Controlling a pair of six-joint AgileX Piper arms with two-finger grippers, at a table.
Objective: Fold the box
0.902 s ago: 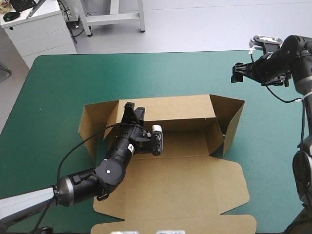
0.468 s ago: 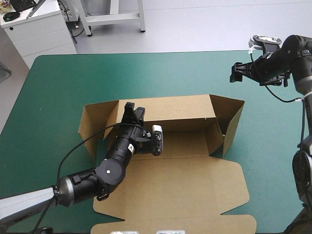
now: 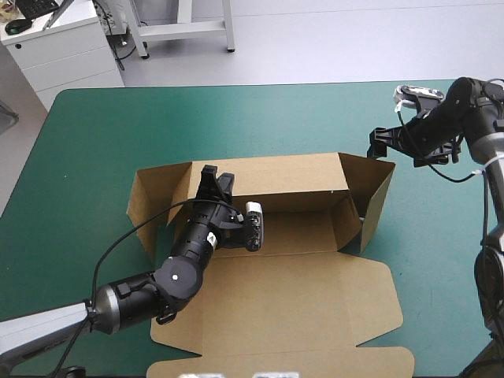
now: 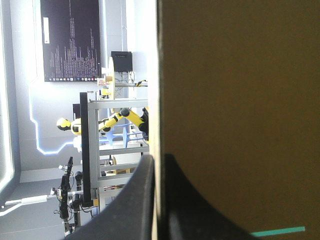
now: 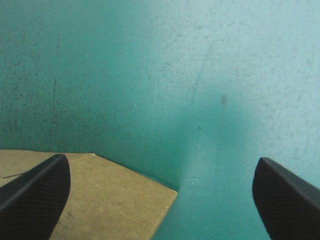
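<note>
The brown box (image 3: pixel 303 230) lies mid-table with its back wall (image 3: pixel 276 172) raised, end flaps standing at both ends and the lid (image 3: pixel 299 307) flat toward the near edge. My left gripper (image 3: pixel 211 178) is shut on the back wall near its left end. In the left wrist view its fingers (image 4: pixel 159 158) pinch the board's edge (image 4: pixel 235 100). My right gripper (image 3: pixel 378 138) hovers open just above and beyond the right end flap (image 3: pixel 376 189). In the right wrist view a corner of that flap (image 5: pixel 107 200) shows beside one finger of the gripper (image 5: pixel 161 161), with nothing between them.
Teal-green cover (image 3: pixel 236 118) stretches from the back wall to the table's far edge. The lid's front flap (image 3: pixel 315 364) reaches almost to the near edge. The table's right edge runs close behind the right arm.
My right gripper has come down and toward the box, now close over the right end flap's top corner. The left arm and the box have not moved.
</note>
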